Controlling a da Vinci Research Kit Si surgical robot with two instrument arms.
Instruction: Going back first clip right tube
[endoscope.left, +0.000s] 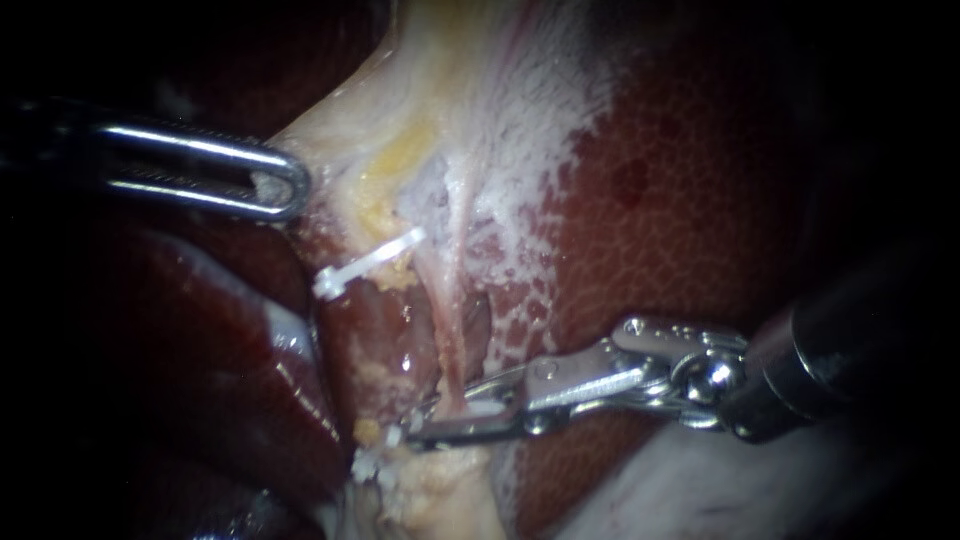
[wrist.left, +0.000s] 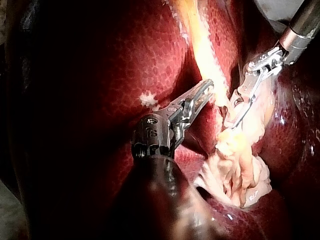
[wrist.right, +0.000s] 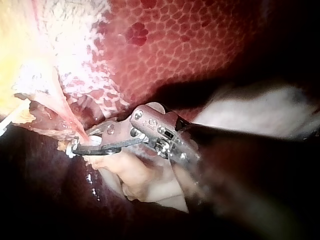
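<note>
**Endoscope view:** The left instrument (endoscope.left: 285, 186) comes in from the left. Its jaws are closed on the edge of the pale tissue (endoscope.left: 440, 90), which tents toward them. The right instrument (endoscope.left: 428, 420) comes in from the right and lies across the liver (endoscope.left: 690, 200). Its jaws are clamped on the lower clip (endoscope.left: 482, 408), which is white. That clip sits on the right tube (endoscope.left: 452, 310), a thin pink strand running from the pale tissue down into the jaws. The jaws hide the tube where it crosses them. The upper clip (endoscope.left: 368, 264) is white and tilted. It lies just left of the tube, between the two instruments and apart from both. Small white bits (endoscope.left: 365, 465) lie just past the right instrument's tips; I cannot tell what they are.

**Left wrist view:** The left instrument (wrist.left: 207, 90) has its jaws together on the yellowish band of pale tissue (wrist.left: 198, 35). Its own dark shaft blocks the liver (wrist.left: 125, 50) under it. The right instrument (wrist.left: 236, 119) is beside and ahead of it, with its tip buried in frilly tissue (wrist.left: 240, 165). The clip and tube cannot be made out here.

**Right wrist view:** The right instrument (wrist.right: 75, 145) has its jaws gripping the lower clip (wrist.right: 93, 141). The right tube (wrist.right: 70, 117) comes down into the jaws from ahead. The liver (wrist.right: 200, 45) lies beyond the instrument. The instrument's own blurred shaft covers the tissue under it.
</note>
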